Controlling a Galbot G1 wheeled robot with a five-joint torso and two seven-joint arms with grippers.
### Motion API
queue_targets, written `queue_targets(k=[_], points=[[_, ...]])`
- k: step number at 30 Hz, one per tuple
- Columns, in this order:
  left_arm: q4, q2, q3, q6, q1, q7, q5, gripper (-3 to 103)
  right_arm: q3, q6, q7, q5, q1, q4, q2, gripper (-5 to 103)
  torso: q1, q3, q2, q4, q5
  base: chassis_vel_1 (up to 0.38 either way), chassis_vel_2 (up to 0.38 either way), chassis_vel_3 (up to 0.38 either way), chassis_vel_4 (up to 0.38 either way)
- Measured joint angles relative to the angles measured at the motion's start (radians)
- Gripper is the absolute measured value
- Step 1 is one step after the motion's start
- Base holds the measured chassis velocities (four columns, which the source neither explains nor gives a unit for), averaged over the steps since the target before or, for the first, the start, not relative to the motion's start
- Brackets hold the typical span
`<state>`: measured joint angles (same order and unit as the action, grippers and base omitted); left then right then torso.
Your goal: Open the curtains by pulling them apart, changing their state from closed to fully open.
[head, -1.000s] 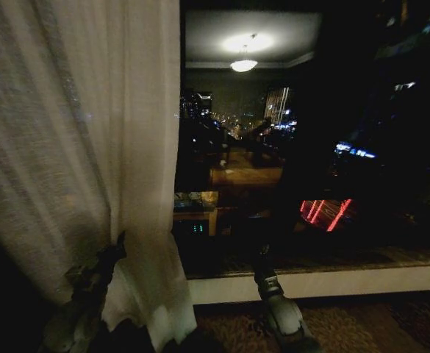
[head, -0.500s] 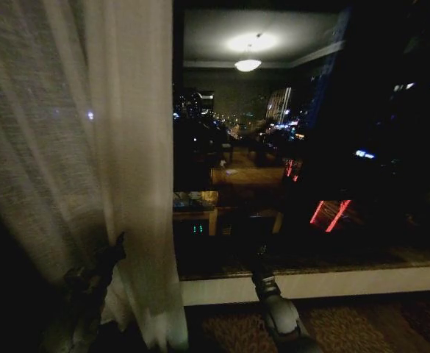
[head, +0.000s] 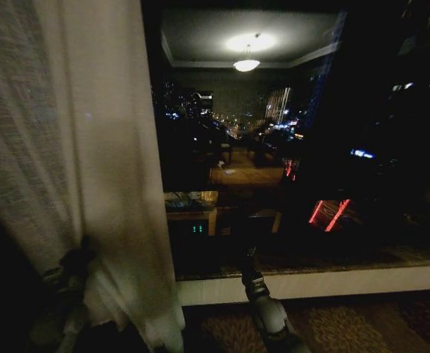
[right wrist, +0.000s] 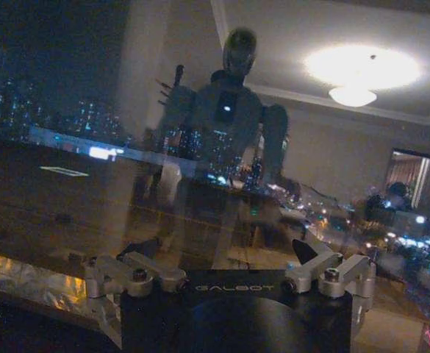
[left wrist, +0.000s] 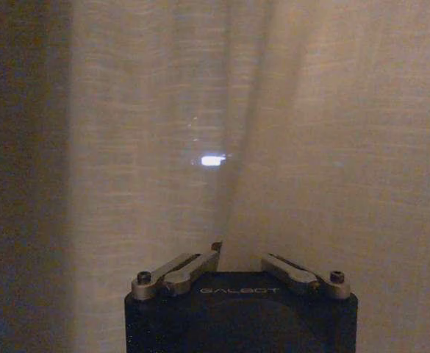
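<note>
A sheer cream-white curtain (head: 90,147) hangs on the left side of the head view, its inner edge well left of the window's middle. My left gripper (head: 73,263) is low down at that panel, shut on a fold of it, and the fabric bunches around it. In the left wrist view a pleat of the curtain (left wrist: 126,147) runs down between the left gripper (left wrist: 238,254) links. My right gripper (head: 248,259) is held low at the window's centre, pointing at the glass. In the right wrist view the right gripper (right wrist: 220,254) stands open, holding nothing.
The dark window glass (head: 310,147) reflects the lit room and ceiling lamp (head: 245,63). A pale sill (head: 332,282) runs below it, with patterned carpet (head: 347,323) in front. My own reflection (right wrist: 229,103) stands in the glass.
The curtain's inner edge has shifted left, uncovering more glass. My left gripper moved left with the fabric in it. The right arm drifted slightly left.
</note>
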<state>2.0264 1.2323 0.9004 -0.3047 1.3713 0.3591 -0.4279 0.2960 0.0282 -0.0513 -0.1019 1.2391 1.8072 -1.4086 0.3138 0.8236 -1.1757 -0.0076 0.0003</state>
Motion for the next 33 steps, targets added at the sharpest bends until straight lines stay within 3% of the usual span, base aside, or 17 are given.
queue_targets(k=[5,8,10,12,14,16,17,20,23,26,29,31,33], points=[[0.038,0.019,-0.010,-0.004,0.034,-0.070,-0.001,-2,0.003,-0.001,0.000,0.000,0.002,0.001,0.004,100,0.000,0.000,0.000,0.0001,-0.0005,0.000,0.000,0.000,0.000],[0.115,0.039,-0.028,-0.023,0.071,-0.213,-0.001,14,0.012,-0.001,0.000,0.000,0.002,0.003,0.008,100,0.000,0.000,0.000,-0.0001,-0.0001,0.000,0.000,0.000,0.000],[0.133,0.043,-0.033,-0.026,0.079,-0.233,-0.001,14,0.014,-0.001,0.000,0.001,0.002,0.003,0.009,100,0.000,0.000,0.000,-0.0002,-0.0001,0.000,0.000,0.000,0.000],[0.186,0.053,-0.045,-0.043,0.106,-0.258,-0.012,30,0.020,-0.001,0.000,0.002,0.002,-0.001,0.012,100,0.000,0.000,0.000,-0.0002,-0.0001,0.000,0.000,0.000,0.000],[0.196,0.054,-0.045,-0.049,0.111,-0.258,-0.015,30,0.021,-0.001,0.000,0.002,0.000,-0.003,0.012,100,0.000,0.000,0.000,-0.0002,-0.0001,0.000,0.000,0.000,0.000],[0.224,0.063,-0.047,-0.065,0.124,-0.247,-0.013,41,0.021,-0.003,0.001,0.003,-0.006,-0.014,0.012,100,0.000,0.000,0.000,0.0000,-0.0001,0.000,0.000,0.000,0.000],[0.224,0.063,-0.047,-0.065,0.124,-0.247,-0.013,41,0.021,-0.003,0.001,0.003,-0.006,-0.014,0.012,100,0.000,0.000,0.000,0.0000,-0.0001,0.000,0.000,0.000,0.000],[0.235,0.072,-0.075,-0.087,0.117,-0.162,0.001,57,0.014,-0.004,0.001,0.003,-0.013,-0.029,0.005,100,0.000,0.000,0.000,0.0000,-0.0001,0.000,0.000,0.000,0.000],[0.226,0.072,-0.094,-0.108,0.097,-0.133,0.004,68,0.005,-0.005,0.001,0.003,-0.015,-0.035,0.000,100,0.000,0.000,0.000,-0.0001,-0.0001,0.000,0.000,0.000,0.000],[0.222,0.066,-0.110,-0.123,0.088,-0.135,0.008,74,0.000,-0.005,0.002,0.003,-0.015,-0.036,0.000,100,0.000,0.000,0.000,-0.0001,-0.0002,0.000,0.000,0.000,0.000],[0.223,0.055,-0.115,-0.146,0.087,-0.199,0.019,89,0.001,-0.006,0.002,0.003,-0.015,-0.039,0.003,100,0.000,0.000,0.000,-0.0001,-0.0002,0.000,0.000,0.000,0.000],[0.223,0.052,-0.116,-0.147,0.086,-0.212,0.021,89,0.002,-0.006,0.002,0.003,-0.015,-0.040,0.004,100,0.000,0.000,0.000,-0.0001,-0.0001,0.000,0.000,0.000,0.000],[0.206,0.035,-0.119,-0.148,0.072,-0.235,0.021,98,0.004,-0.007,0.002,0.003,-0.019,-0.040,0.008,100,0.000,0.000,0.000,-0.0001,-0.0001,0.000,0.000,0.000,0.000]])
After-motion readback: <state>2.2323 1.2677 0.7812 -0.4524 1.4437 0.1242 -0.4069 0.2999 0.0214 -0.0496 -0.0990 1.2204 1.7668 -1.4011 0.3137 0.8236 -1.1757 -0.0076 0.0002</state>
